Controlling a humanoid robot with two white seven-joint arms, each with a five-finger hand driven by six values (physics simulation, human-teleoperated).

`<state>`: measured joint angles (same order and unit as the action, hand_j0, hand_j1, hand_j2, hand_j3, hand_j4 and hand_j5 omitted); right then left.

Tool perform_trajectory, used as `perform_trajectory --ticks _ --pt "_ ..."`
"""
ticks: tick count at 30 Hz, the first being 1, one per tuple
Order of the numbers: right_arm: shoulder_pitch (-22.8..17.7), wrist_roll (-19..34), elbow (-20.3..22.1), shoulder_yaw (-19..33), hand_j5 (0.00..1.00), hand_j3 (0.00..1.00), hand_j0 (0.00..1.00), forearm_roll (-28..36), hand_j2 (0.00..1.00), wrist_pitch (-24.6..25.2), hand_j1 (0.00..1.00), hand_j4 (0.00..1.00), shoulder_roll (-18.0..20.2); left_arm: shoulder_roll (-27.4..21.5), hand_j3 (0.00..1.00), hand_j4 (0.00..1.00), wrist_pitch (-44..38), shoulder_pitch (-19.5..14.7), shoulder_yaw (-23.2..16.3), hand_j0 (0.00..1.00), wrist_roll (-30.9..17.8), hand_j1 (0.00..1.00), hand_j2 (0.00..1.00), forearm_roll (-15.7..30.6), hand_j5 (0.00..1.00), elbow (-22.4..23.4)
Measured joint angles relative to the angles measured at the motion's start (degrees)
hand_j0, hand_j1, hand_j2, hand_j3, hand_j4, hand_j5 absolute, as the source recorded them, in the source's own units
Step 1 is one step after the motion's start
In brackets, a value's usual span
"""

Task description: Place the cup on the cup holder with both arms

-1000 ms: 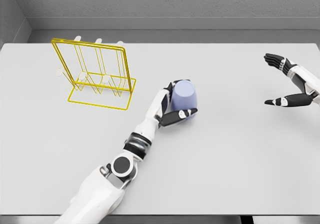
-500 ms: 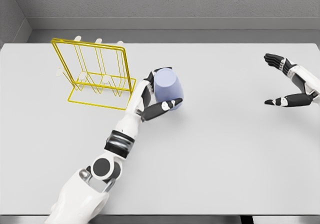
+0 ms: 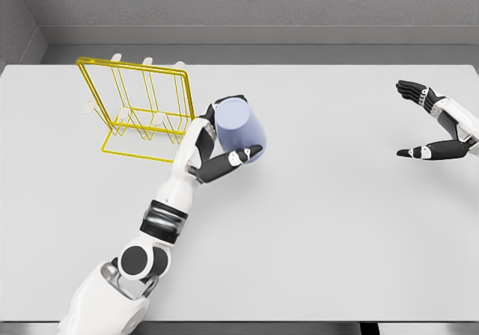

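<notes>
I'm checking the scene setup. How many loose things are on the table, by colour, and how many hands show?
Purple: 1, the cup, held in the left hand
Yellow: 1, the rack
Hands: 2, the right hand is open at the right edge
Total: 2 things, 2 hands

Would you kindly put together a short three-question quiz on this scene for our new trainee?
1. True or false: the left hand grasps the lavender cup.
2. Which colour is the wire cup holder? A) red B) yellow C) green
3. Fill in: the right hand, holding nothing, shows at the picture's ____ edge.

Key: 1 true; 2 B; 3 right.
</notes>
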<state>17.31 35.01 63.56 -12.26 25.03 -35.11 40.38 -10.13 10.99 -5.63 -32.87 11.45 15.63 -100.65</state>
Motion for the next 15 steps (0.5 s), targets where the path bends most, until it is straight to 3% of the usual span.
perform_trajectory --ticks 15 --pt "0.18 0.00 -0.25 0.03 1.00 1.00 1.00 0.00 1.00 0.00 1.00 1.00 0.06 -0.12 0.71 0.71 7.75 0.35 2.25 0.71 -1.07 0.71 0.71 1.32 0.71 -0.39"
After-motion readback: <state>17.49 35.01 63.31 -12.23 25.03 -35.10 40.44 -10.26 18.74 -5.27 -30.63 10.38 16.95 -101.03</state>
